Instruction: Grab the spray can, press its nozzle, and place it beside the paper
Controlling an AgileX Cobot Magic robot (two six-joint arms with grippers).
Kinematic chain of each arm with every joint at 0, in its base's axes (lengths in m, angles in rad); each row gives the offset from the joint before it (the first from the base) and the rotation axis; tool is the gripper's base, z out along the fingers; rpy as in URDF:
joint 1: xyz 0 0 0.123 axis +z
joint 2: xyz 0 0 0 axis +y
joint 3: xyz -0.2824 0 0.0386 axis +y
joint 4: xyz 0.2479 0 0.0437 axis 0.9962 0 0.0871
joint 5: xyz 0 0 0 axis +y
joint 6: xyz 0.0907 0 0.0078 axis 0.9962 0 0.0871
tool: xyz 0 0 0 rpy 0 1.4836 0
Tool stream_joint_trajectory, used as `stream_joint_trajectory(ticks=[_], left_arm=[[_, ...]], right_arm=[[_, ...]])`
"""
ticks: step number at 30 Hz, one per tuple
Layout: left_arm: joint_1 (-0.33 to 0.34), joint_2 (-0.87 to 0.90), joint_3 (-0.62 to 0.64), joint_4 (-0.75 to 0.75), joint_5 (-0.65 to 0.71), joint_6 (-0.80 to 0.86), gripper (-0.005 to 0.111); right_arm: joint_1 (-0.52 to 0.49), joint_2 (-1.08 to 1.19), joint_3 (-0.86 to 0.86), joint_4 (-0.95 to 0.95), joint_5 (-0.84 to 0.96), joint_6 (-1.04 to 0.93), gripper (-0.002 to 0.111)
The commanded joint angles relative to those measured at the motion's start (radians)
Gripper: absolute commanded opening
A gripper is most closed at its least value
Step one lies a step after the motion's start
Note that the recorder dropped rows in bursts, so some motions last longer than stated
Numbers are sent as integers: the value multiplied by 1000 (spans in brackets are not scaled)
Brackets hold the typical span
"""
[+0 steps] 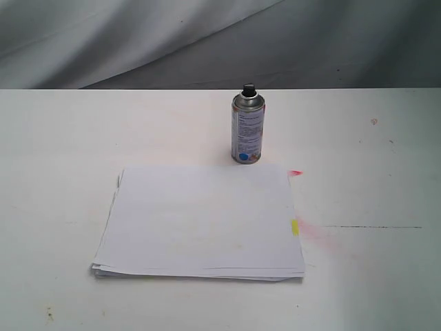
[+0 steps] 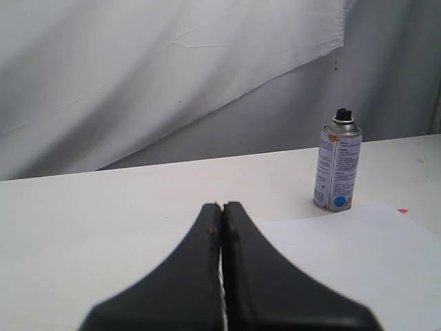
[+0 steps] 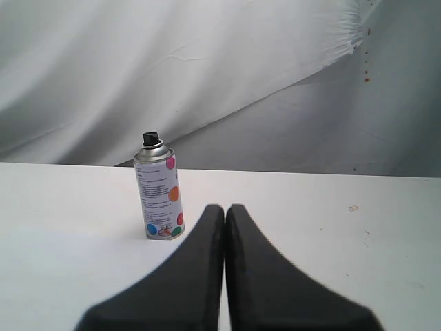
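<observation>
The spray can stands upright on the white table just behind the far right corner of the paper; its black nozzle caps the silver dome. In the left wrist view the spray can stands ahead beside the paper, with its nozzle on top. The right wrist view shows the spray can and nozzle too. My left gripper is shut and holds nothing. My right gripper is shut and holds nothing. Neither gripper shows in the exterior view.
A grey-white cloth hangs behind the table. Pink paint stains and a thin dark line mark the table to the right of the paper. A small yellow mark sits on the paper's right edge.
</observation>
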Motion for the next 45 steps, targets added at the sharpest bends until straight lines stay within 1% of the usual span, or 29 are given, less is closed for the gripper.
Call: stream_joint_trajectory(ticks=[1,3,5,8,10,18,22,25,26,30,32,35,38,45], left_arm=[[2,-5,5,3,-14,-8,0],[2,-5,5,3,-14,-8,0],[2,-5,5,3,-14,-8,0],[2,-5,5,3,-14,-8,0],[2,-5,5,3,-14,-8,0],[2,-5,5,3,-14,-8,0],[2,-5,5,3,-14,-8,0],[2,-5,5,3,-14,-8,0],[2,-5,5,3,-14,-8,0],[2,-5,5,3,-14,-8,0],[2,-5,5,3,-14,-8,0],[2,-5,5,3,-14,-8,0],[2,-5,5,3,-14,-8,0],[2,-5,5,3,-14,-8,0]], right_arm=[[-5,-5,4,-7,-10,-2,0],[-5,-5,4,-7,0,-2,0],[-5,-5,-11,10,51,-2,0],[-5,1,-92,12,134,-2,0],[-5,45,-150,12,151,-2,0],[-5,420,-414,3,151,-2,0],[-3,620,-500,-15,142,-2,0],[43,741,-525,-67,21,5,0],[80,783,-525,-69,-23,12,0],[214,899,-527,-78,-104,12,0],[280,963,-527,-78,-193,12,0],[350,1065,-527,-78,-319,12,0],[373,1165,-527,-141,-462,12,0],[373,1377,-527,-146,-708,12,0]])
